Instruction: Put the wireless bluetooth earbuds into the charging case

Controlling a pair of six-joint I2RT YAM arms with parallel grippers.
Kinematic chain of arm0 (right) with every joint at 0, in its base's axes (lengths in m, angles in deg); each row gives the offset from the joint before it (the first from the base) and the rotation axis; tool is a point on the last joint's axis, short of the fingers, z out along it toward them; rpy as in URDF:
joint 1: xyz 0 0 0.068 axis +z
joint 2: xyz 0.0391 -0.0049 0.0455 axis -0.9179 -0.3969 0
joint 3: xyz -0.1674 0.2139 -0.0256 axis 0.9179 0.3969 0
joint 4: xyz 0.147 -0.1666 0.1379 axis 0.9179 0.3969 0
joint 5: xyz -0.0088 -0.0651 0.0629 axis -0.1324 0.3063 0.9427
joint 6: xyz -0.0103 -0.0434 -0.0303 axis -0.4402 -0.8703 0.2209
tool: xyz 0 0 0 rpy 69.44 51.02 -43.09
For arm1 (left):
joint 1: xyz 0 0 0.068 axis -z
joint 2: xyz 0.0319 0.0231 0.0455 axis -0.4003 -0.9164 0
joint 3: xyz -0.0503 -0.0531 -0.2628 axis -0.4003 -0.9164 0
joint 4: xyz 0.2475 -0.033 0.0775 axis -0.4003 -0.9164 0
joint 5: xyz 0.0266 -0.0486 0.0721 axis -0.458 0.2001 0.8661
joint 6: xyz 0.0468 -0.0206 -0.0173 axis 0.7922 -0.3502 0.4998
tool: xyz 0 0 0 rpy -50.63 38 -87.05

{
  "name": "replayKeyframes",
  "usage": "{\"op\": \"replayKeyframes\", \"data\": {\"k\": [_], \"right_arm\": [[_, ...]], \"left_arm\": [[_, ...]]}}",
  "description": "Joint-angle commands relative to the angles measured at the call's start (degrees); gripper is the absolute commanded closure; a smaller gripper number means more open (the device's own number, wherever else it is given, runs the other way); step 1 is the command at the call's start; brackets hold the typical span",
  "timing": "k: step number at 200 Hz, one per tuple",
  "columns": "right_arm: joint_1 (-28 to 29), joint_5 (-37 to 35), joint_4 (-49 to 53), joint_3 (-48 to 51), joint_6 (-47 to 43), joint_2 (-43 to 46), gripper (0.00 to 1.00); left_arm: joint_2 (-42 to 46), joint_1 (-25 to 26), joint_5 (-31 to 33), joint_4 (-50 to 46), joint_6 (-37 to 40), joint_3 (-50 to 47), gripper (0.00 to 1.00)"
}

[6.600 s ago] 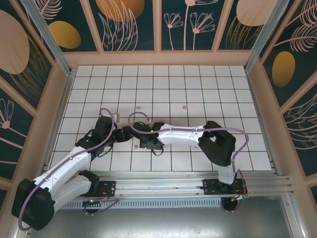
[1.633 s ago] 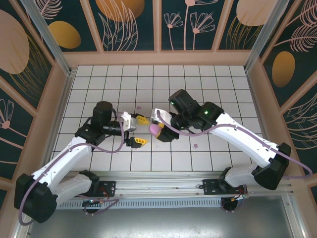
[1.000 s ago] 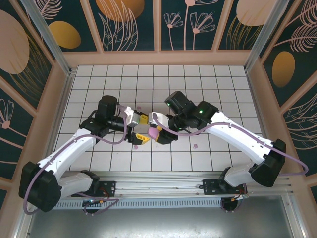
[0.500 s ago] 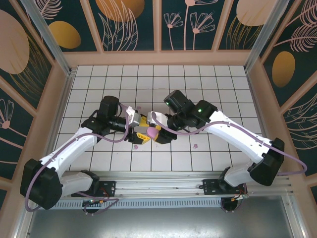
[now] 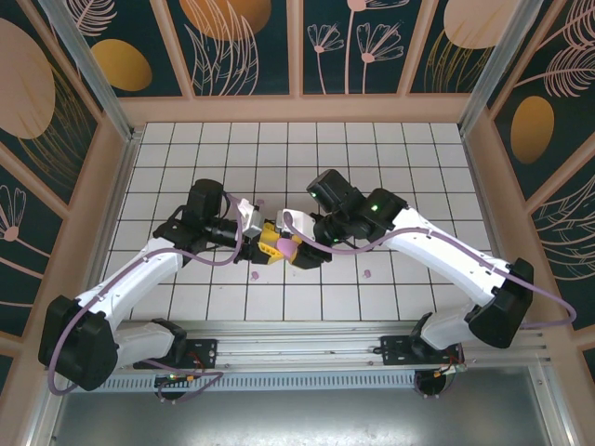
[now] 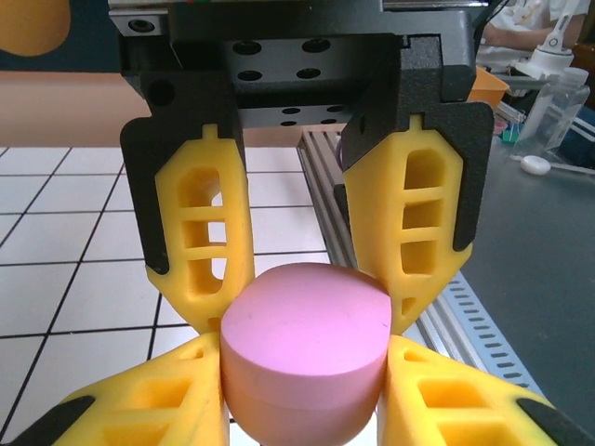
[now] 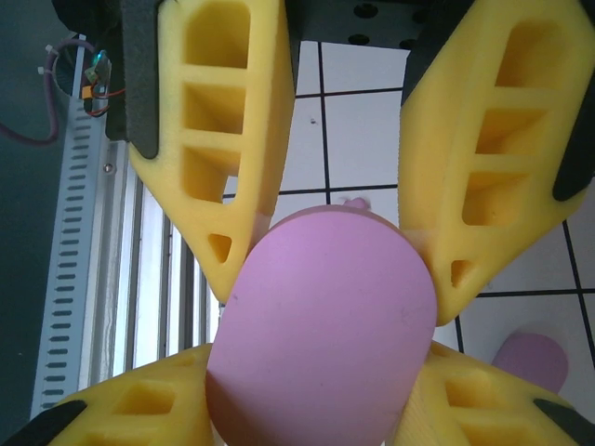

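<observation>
Left wrist view, nearest first: the left gripper (image 6: 305, 358) has its yellow fingers (image 6: 186, 372) pressed against both flanks of the pink charging case (image 6: 307, 321), which hangs clear of the tiled floor (image 6: 74, 297). Just beyond, the fingers of the right gripper (image 7: 321, 372) come in from the opposite side and pinch the same case higher up. The right wrist view agrees: that gripper is clamped on the case's rounded body, with the other arm's fingers meeting it from across. Both tools are closed on one object, and neither stands spread.

A faint seam runs round the case near its lower end and the lid looks closed, so I judge that opening it comes before any inserting. The case looks like rigid, smooth plastic with curved sides (the sort that squirts out of a hard squeeze). Opposed holds on either side of the seam should serve better than more force.

Farther off, a second pink-purple oval (image 7: 530, 358) lies on the floor. Farther still, in the top external view, the earbuds (image 5: 367, 273) lie loose on the tiles. One is to the right of the meeting grippers, and a second earbud (image 5: 256, 275) is toward the bases from the left gripper. They look tiny, light, hard and slick, so likely to skid or flick away. Each is best taken across its fattest part, fingertips low to the tile, closing gently.
</observation>
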Motion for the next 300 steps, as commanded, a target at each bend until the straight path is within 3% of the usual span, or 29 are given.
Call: {"op": "replayKeyframes", "data": {"k": [1,31,70,107,144,170,195,300], "right_arm": [[-0.8,-3.7,-6.9,1.1,1.3,3.8,0.53],[-2.7,-4.2,-10.1,3.6,4.9,8.1,0.44],[-5.3,-8.0,-18.2,10.3,14.6,16.7,0.36],[-11.6,-13.1,-20.2,10.5,34.0,18.9,0.25],[-16.6,-0.4,-22.6,10.3,55.4,13.2,0.26],[-16.4,7.9,-34.1,15.3,66.9,12.1,0.26],[-15.7,10.7,-42.9,18.5,74.1,11.9,0.27],[-11.5,13.8,-53.4,20.1,84.6,7.9,0.36]], "left_arm": [[0.4,0.3,-1.5,1.4,-2.8,1.3,0.77],[1.3,0.3,1.6,4.7,-7.0,0.8,0.85],[4.8,0.1,8.9,15.2,-16.9,-3.4,0.88],[8.4,-0.9,19.1,27.7,-27.2,-9.1,0.88],[11.1,-0.9,26.4,44.7,-38.1,-15.3,0.87],[10.9,-0.9,26.3,51.5,-42.8,-16.3,0.87],[10.3,-0.8,24.8,52.8,-44.0,-15.6,0.86],[8.3,-0.8,21.9,55.8,-45.7,-15.4,0.86]]}}
